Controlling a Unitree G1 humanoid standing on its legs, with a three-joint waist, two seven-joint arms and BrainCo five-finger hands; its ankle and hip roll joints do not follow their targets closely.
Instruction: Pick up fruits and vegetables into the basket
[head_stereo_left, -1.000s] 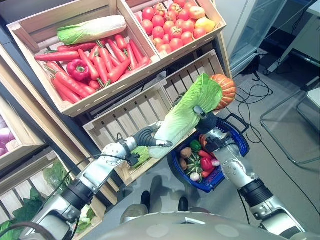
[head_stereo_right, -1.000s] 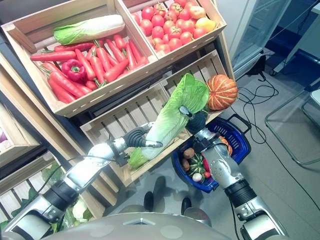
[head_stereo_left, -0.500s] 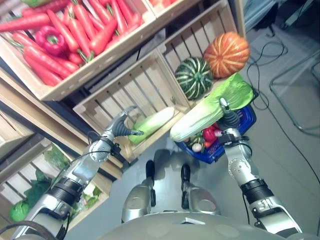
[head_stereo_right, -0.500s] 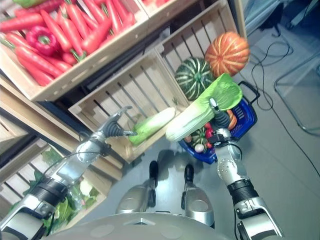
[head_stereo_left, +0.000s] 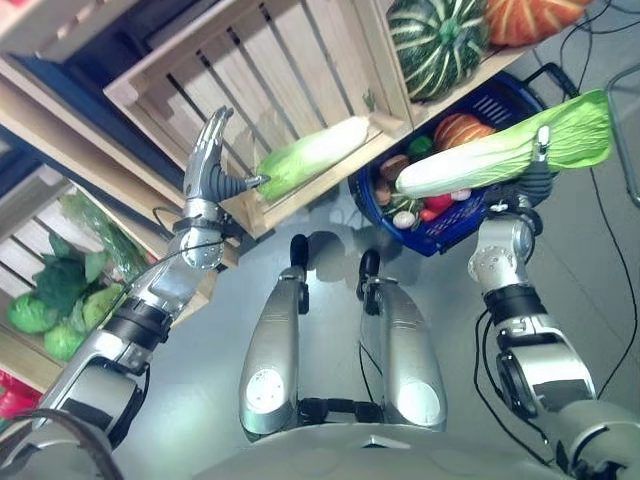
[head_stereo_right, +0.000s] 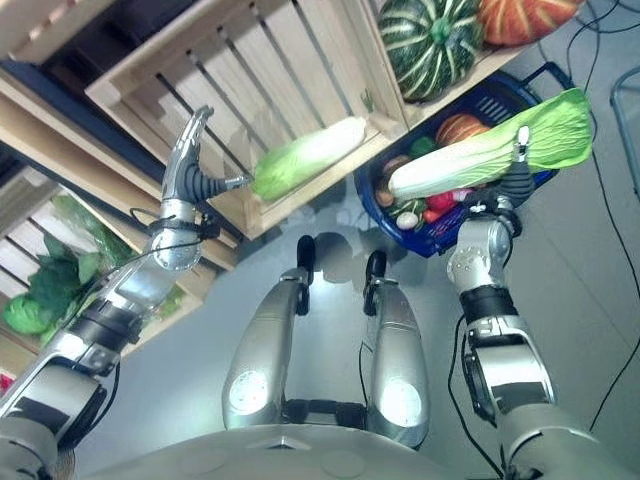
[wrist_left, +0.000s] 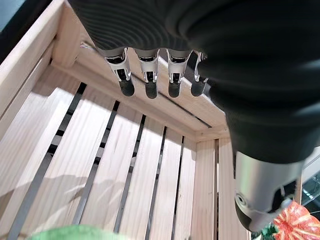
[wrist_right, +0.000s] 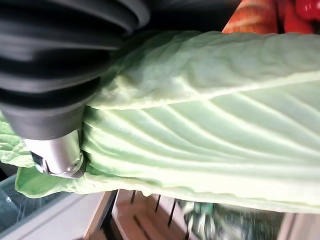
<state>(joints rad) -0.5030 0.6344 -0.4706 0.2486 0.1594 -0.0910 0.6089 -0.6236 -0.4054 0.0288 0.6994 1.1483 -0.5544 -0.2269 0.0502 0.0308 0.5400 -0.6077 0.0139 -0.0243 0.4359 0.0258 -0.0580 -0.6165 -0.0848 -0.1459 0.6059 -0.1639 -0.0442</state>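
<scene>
Wooden crate (head_stereo_left: 300, 60): 1 napa cabbage (head_stereo_left: 310, 158) lying at its front edge; 2 pumpkins (head_stereo_left: 437, 45) shelved beside | Blue basket (head_stereo_left: 500, 100): mixed vegetables held | Right hand (head_stereo_left: 538, 172): second cabbage (head_stereo_left: 500, 155) gripped crosswise above the basket | Left hand (head_stereo_left: 207, 165): raised before the crate, fingers straight, nothing held

Pale slatted crate of raw matt wood (head_stereo_left: 290, 70), blue basket of glossy plastic mesh (head_stereo_left: 497, 100), long cabbage with ribbed, waxy pale-green leaves (head_stereo_left: 500, 155), smooth grey floor (head_stereo_left: 200, 400).
</scene>
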